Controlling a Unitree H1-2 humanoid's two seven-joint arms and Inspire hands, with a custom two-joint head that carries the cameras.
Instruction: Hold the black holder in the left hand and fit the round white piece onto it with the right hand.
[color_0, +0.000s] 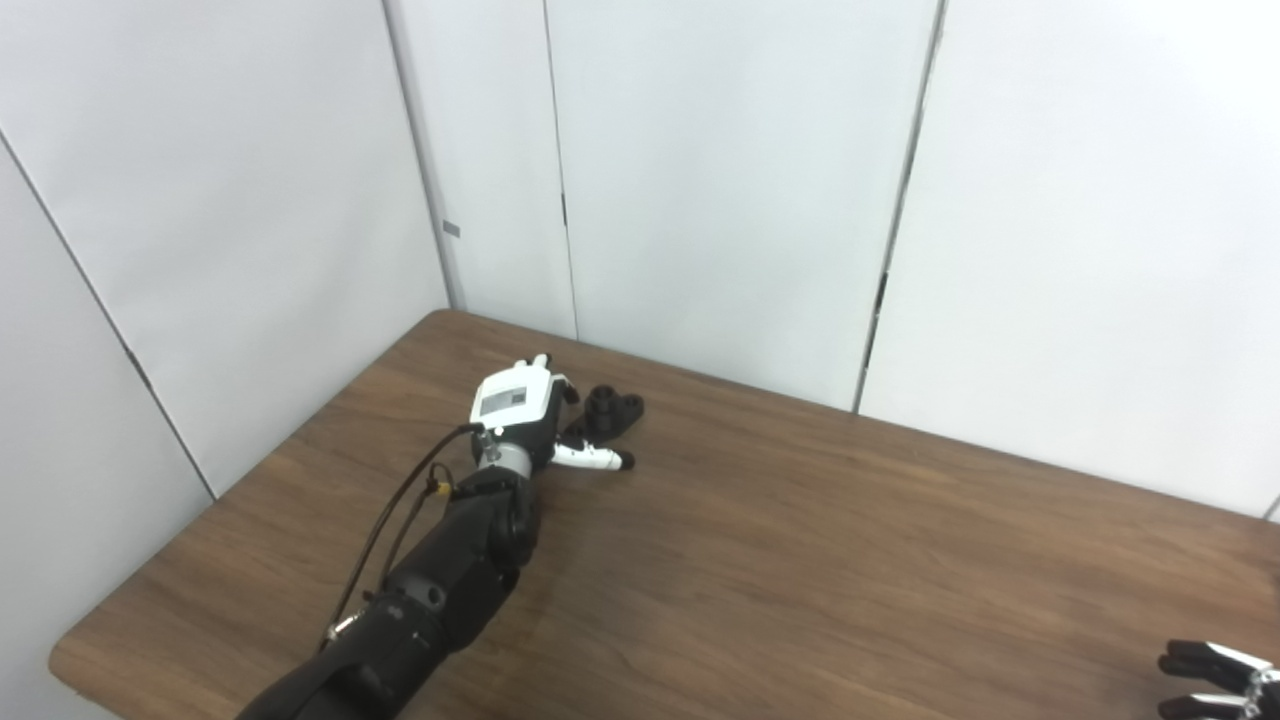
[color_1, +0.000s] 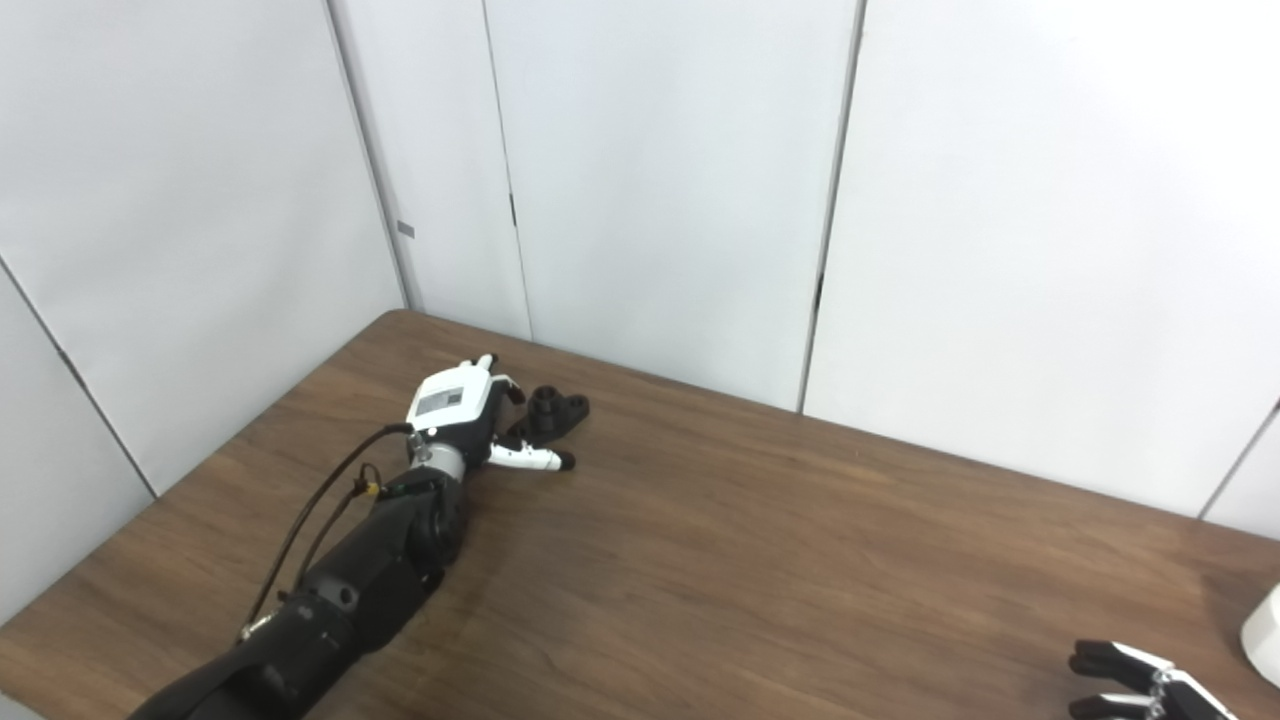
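The left hand (color_0: 520, 405) is seen stretched out over the far left part of the table (color_0: 800, 560), its white back turned upward and its thumb (color_0: 597, 459) spread out to the right, low over the wood. Its fingers are pointed toward the black holder (color_0: 612, 409) and are apart; nothing is held in them, though whether the fingertips are touching the holder cannot be told (they are partly hidden behind the back of the hand). The holder is seen lying on the table just beside the hand, on its right and slightly farther from the robot, near the table's far edge. A black cable (color_0: 400, 520) is looped along the dark forearm, which enters from the lower left.

The right hand (color_1: 1140, 685) is caught only at the lower right corner: dark fingertips with white segments are shown, spread apart and closed on nothing. Just to its right, at the picture's edge in the right eye view, part of the round white piece (color_1: 1263, 635) is seen resting on the table, close to the right hand but apart from it, and well apart from the holder.

The table is backed by pale wall panels (color_0: 720, 170).
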